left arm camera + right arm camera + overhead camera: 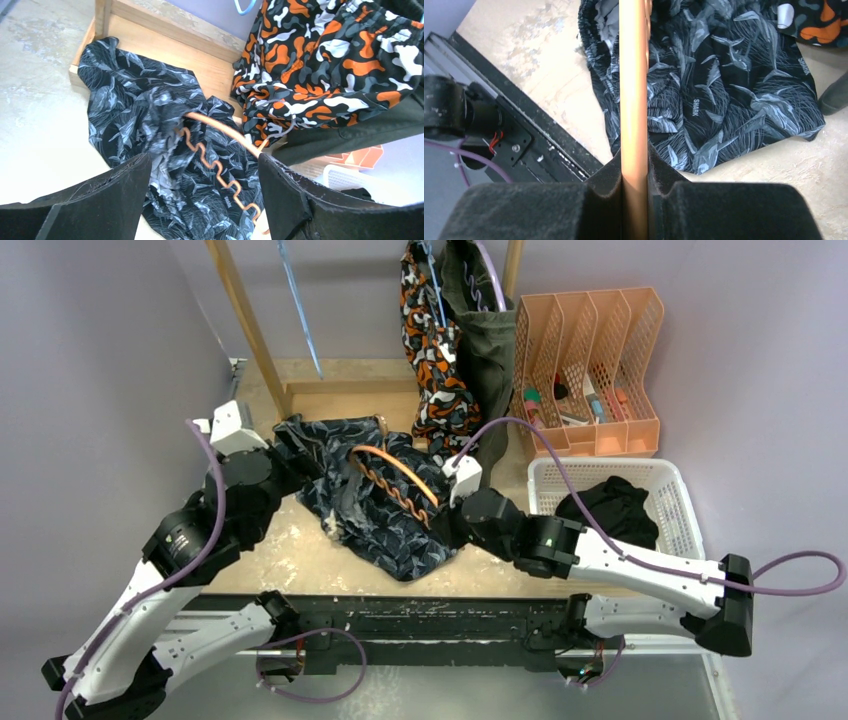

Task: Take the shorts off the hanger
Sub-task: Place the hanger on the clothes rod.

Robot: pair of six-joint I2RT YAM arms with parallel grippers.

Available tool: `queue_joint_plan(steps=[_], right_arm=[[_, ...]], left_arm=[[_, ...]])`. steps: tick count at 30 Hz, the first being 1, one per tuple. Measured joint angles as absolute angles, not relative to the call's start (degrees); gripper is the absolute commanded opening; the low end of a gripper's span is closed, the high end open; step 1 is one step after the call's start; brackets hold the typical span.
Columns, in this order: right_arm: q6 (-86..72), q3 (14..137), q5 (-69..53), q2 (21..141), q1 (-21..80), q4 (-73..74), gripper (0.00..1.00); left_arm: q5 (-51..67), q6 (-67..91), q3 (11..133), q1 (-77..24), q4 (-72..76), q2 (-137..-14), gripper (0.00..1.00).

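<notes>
Wavy-patterned shorts point(365, 515) sit heaped on the table point(290, 560), hanger point(398, 480) threaded through. Right gripper point(634, 172) clamps the hanger's bar; left gripper point(204, 167) gapes wide, cloth dead ahead, so lefty's nearer.

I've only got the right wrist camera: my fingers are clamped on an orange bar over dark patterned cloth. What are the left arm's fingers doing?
Observer: The left fingers are wide open with nothing between them, aimed at the dark wavy-patterned cloth shorts.
Operator: Is the hanger out of those shorts?
Observer: No. One end of the curved orange hanger disappears under a fold of them.
Operator: Anything finished already?
Observer: A plain black cloth pair lies in the white plastic basket on the right.
</notes>
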State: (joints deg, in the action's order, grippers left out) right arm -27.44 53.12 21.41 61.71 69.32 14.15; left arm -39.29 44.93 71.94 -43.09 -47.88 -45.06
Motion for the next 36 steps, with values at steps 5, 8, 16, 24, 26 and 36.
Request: queue_joint_plan(steps=[5, 8, 16, 24, 26, 36], right_arm=[[-28.8, 52.1, 17.3, 59.18, 64.45, 13.3, 0.0], [-29.04, 51.16, 14.41, 54.89, 63.64, 13.21, 0.0], [-27.53, 55.59, 12.47, 49.82, 62.59, 18.35, 0.0], [-24.84, 62.17, 17.93, 46.35, 62.57, 22.7, 0.0], [-23.75, 64.27, 20.27, 46.13, 62.57, 23.79, 0.0], [-21.74, 77.1, 31.07, 57.74, 62.5, 26.41, 0.0]], left_arm=[[-40.75, 46.87, 69.6, -43.09, -50.06, -45.08, 0.78], [-41.06, 47.79, 67.42, -43.09, -51.35, -44.45, 0.78], [-39.16, 48.9, 62.48, -43.07, -48.97, -44.01, 0.78], [-37.12, 50.06, 61.01, -43.07, -45.93, -50.46, 0.78], [-37.19, 50.83, 59.75, -43.07, -46.09, -50.78, 0.78], [-37.76, 55.0, 55.99, -43.07, -47.51, -48.71, 0.8]])
